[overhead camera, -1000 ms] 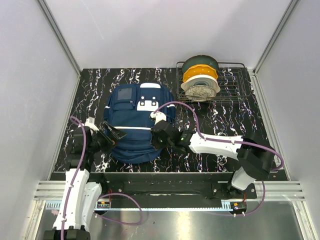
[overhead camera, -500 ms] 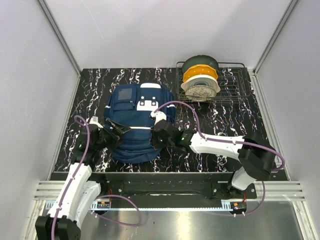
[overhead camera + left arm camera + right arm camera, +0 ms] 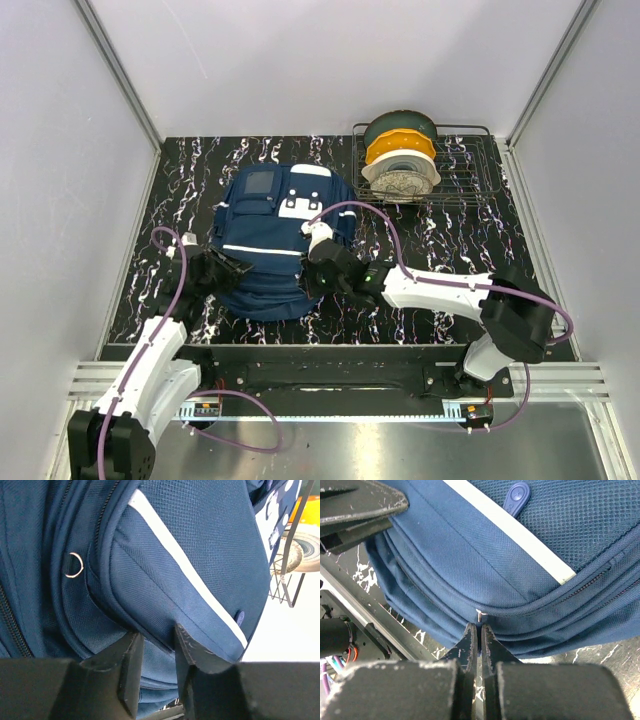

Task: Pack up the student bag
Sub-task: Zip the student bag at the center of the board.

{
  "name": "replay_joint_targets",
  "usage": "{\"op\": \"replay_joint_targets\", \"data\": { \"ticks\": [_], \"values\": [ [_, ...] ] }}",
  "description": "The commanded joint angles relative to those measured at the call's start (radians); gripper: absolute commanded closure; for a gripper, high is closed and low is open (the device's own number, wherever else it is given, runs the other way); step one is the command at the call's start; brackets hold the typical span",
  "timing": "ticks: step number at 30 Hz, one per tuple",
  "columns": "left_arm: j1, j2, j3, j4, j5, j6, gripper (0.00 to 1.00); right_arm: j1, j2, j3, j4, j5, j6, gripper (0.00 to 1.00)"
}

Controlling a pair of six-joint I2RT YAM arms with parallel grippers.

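Observation:
The student bag [image 3: 270,235], navy with white stripe trim, lies flat on the black marbled table. My left gripper [image 3: 232,270] is at its lower left edge. In the left wrist view its jaws [image 3: 157,632] are closed round a fold of the bag's fabric [image 3: 190,555] just under the white stripe. My right gripper [image 3: 318,272] is at the bag's lower right edge. In the right wrist view it [image 3: 479,626] is shut on a small zipper pull [image 3: 479,614] on the bag's side seam [image 3: 470,555]. The left gripper's fingers [image 3: 365,502] show at top left of that view.
A wire rack [image 3: 470,180] at the back right holds four dishes stood on edge. White walls close off the table on three sides. A metal rail [image 3: 330,375] runs along the near edge between the arm bases.
My left gripper has moved in to the bag's lower left edge and closed from wide open onto the fabric. The bag has shifted slightly. The right gripper has stayed shut.

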Motion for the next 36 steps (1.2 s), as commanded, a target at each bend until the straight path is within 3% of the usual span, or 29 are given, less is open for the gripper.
{"op": "replay_joint_targets", "data": {
  "ticks": [1,5,6,13,17,25,36],
  "values": [
    [-0.010,-0.008,0.021,0.112,-0.039,0.016,0.78,0.029,-0.062,0.002,0.087,-0.039,-0.028,1.00],
    [-0.012,0.032,0.037,0.120,-0.036,0.016,0.99,0.032,-0.070,-0.003,0.095,-0.047,-0.035,1.00],
    [-0.012,0.036,0.044,0.116,-0.039,0.014,1.00,0.032,-0.070,-0.006,0.101,-0.048,-0.033,1.00],
    [-0.012,0.042,0.078,0.076,-0.060,0.039,1.00,0.030,-0.080,-0.022,0.095,-0.030,-0.050,1.00],
    [-0.002,0.012,0.120,0.010,-0.079,0.080,1.00,0.027,-0.094,-0.042,0.051,0.080,-0.090,1.00],
    [0.059,-0.027,0.172,-0.076,-0.051,0.134,1.00,-0.184,-0.137,-0.147,0.070,-0.004,-0.024,1.00],
    [0.087,-0.045,0.192,-0.124,-0.008,0.166,1.00,-0.316,-0.068,-0.084,0.101,-0.030,-0.091,1.00]
  ]
}}
